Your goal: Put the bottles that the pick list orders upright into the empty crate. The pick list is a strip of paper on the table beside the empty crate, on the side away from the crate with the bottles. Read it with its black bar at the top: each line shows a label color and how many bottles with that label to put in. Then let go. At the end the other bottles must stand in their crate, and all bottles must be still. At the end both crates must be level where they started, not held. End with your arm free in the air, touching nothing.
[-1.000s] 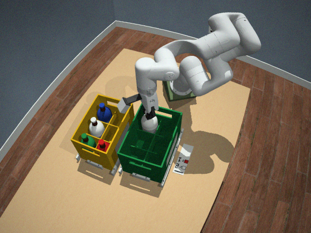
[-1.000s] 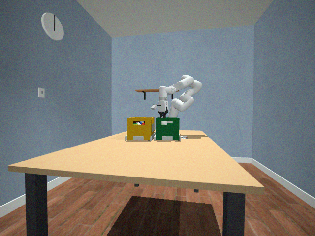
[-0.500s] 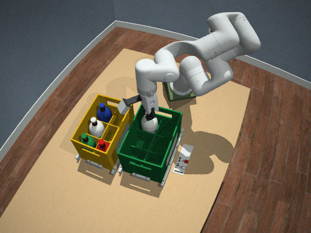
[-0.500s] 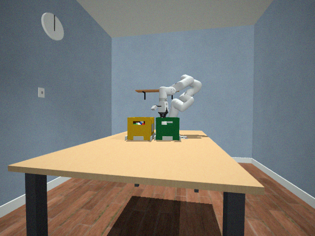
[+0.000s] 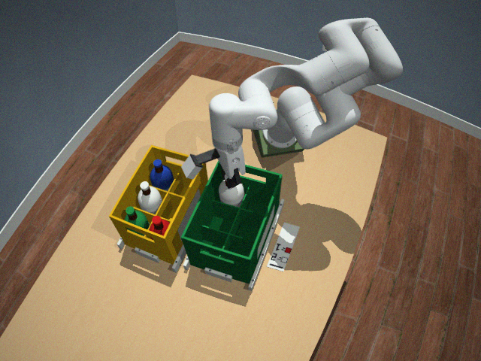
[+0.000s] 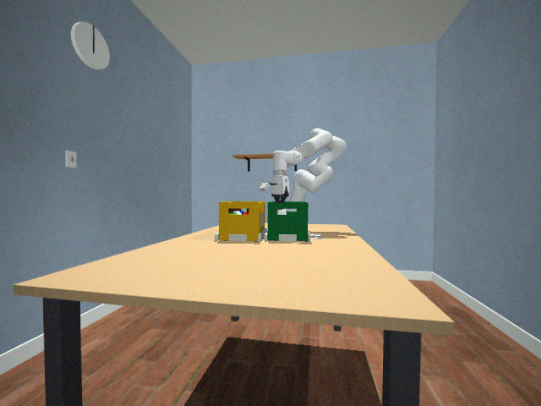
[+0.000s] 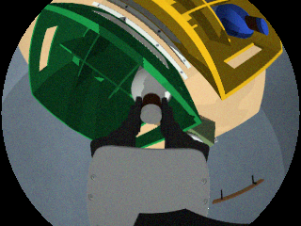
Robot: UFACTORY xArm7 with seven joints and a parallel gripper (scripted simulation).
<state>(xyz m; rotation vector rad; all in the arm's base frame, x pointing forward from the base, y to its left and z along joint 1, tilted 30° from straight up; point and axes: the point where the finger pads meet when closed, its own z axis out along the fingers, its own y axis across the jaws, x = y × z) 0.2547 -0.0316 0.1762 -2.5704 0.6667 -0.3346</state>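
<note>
My gripper [image 5: 233, 181] is shut on the neck of a white-label bottle [image 5: 231, 193] and holds it upright, partly down in the far left cell of the green crate [image 5: 233, 222]. In the wrist view the fingers clamp the bottle's neck over the green crate [image 7: 101, 75]. The yellow crate [image 5: 161, 204] holds a blue-label bottle [image 5: 161, 175], a white-label bottle [image 5: 148, 196], a green-label bottle [image 5: 135, 217] and a red-label bottle [image 5: 157, 225]. The pick list [image 5: 284, 251] lies to the right of the green crate; it shows a red and a white swatch.
The two crates stand side by side and almost touch. The robot base [image 5: 279, 141] stands behind the green crate. In the exterior view both crates [image 6: 263, 221] stand far down the long table.
</note>
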